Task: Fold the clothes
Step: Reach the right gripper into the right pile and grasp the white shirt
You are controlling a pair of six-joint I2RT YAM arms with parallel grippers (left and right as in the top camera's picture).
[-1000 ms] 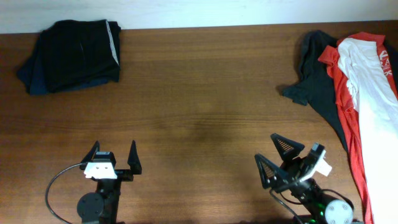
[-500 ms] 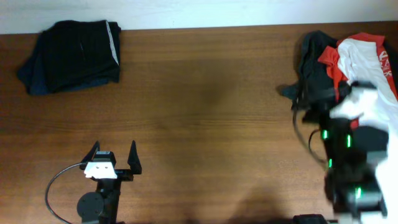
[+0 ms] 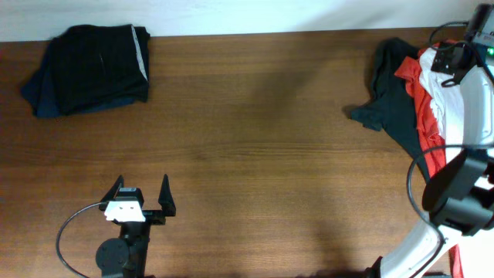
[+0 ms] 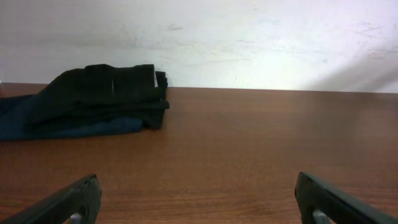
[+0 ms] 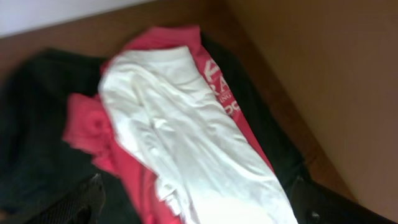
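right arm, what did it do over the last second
The right gripper swung from the near edge of the table to the far right corner. It now hangs open above the white shirt on the unfolded pile, holding nothing. The left gripper, the folded stack and the pile stayed put.

folded dark stack (image 3: pixel 93 68) far-left | white shirt (image 5: pixel 180 124), red shirt (image 5: pixel 87 124), black shirt (image 3: pixel 390 100) heaped unfolded far-right

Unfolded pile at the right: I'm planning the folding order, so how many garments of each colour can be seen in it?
white garment: 1
red garment: 1
black garment: 1
Total: 3
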